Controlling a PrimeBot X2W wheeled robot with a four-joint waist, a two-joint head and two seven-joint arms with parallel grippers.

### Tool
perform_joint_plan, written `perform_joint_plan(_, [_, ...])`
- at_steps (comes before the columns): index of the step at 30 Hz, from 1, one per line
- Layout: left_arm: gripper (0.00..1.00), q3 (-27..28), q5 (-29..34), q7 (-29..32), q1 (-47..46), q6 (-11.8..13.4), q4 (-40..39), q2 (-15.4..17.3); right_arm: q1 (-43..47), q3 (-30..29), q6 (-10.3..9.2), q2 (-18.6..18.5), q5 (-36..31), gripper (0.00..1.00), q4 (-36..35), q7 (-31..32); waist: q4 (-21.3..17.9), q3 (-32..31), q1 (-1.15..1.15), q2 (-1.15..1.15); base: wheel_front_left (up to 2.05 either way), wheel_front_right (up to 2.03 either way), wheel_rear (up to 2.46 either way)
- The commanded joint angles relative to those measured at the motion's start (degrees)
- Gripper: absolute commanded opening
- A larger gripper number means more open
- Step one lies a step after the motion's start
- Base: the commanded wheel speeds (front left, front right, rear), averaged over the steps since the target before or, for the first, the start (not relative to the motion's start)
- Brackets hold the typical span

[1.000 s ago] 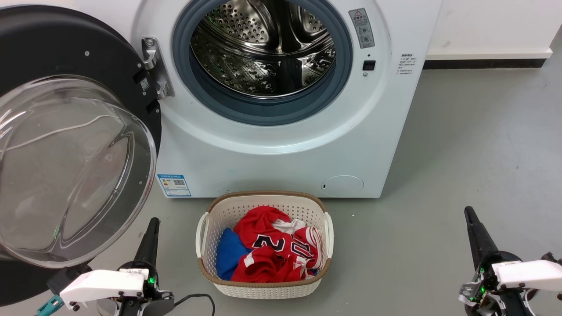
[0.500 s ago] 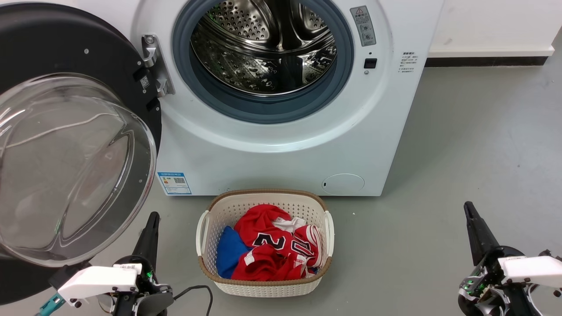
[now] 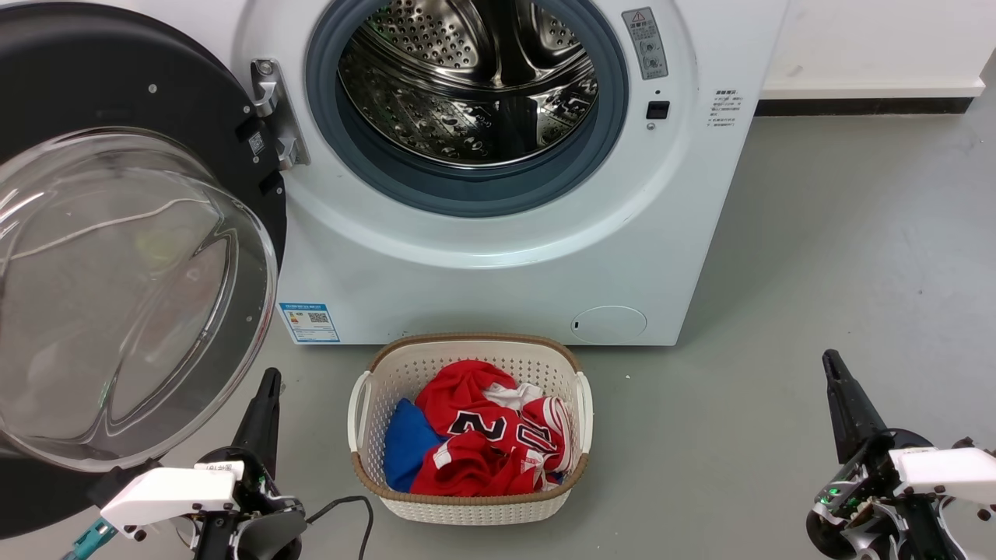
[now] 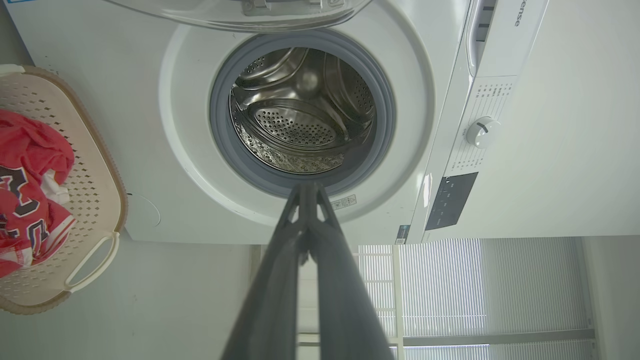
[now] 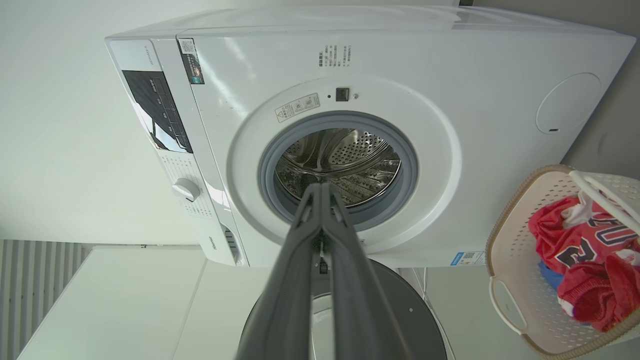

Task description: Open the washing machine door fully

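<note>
Left end effector (image 3: pixel 268 386), right end effector (image 3: pixel 832 367): pinched closed, low, pointing forward.

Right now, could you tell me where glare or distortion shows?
Head view: pale reflections streak the clear glass window of the round glossy black washing machine door, and the perforated steel drum glints. Left wrist view: the dark fingers look soft, near the lens. Right wrist view: the big white washing machine's edges slant, wide-angle.

In my head view, the left frame edge cuts off the washing machine door (image 3: pixel 140 85); the top edge crops the washing machine (image 3: pixel 482 288). Print on its blue label (image 3: pixel 309 323), lower centre-left, is too small for me to read. A red jersey (image 3: pixel 482 455) hides part of a blue cloth (image 3: pixel 401 447).
</note>
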Motion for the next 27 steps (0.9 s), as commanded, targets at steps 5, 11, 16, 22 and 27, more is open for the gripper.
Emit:
perform_joint_plan(5, [0.0,0.2,0.0,0.3,-0.4,-0.2,0.0,-0.1,-0.6,-0.2,0.0,0.2,-0.2,0.0,0.1,0.4,0.0,0.0,0.0,0.0,0.0,0.0,0.0])
perform_joint_plan(11, [0.0,0.2,0.0,0.2,-0.4,-0.2,0.0,-0.1,-0.6,-0.3,0.0,0.3,-0.3,0.0,0.1,0.4,0.0,0.0,0.0,0.0,0.0,0.0,0.0])
perform_joint_plan(16, [0.0,0.2,0.0,0.2,-0.4,-0.2,0.0,-0.1,-0.6,-0.4,0.0,0.3,-0.5,0.0,0.1,0.5,0.0,0.0,0.0,0.0,0.0,0.0,0.0])
perform_joint_plan(22, [0.0,0.2,0.0,0.2,-0.4,-0.2,0.0,-0.1,-0.6,-0.5,0.0,0.4,-0.6,0.0,0.1,0.5,0.0,0.0,0.0,0.0,0.0,0.0,0.0])
perform_joint_plan(27, [0.0,0.2,0.0,0.2,-0.4,-0.2,0.0,-0.1,-0.6,-0.6,0.0,0.5,-0.6,0.0,0.1,0.6,0.0,0.0,0.0,0.0,0.0,0.0,0.0])
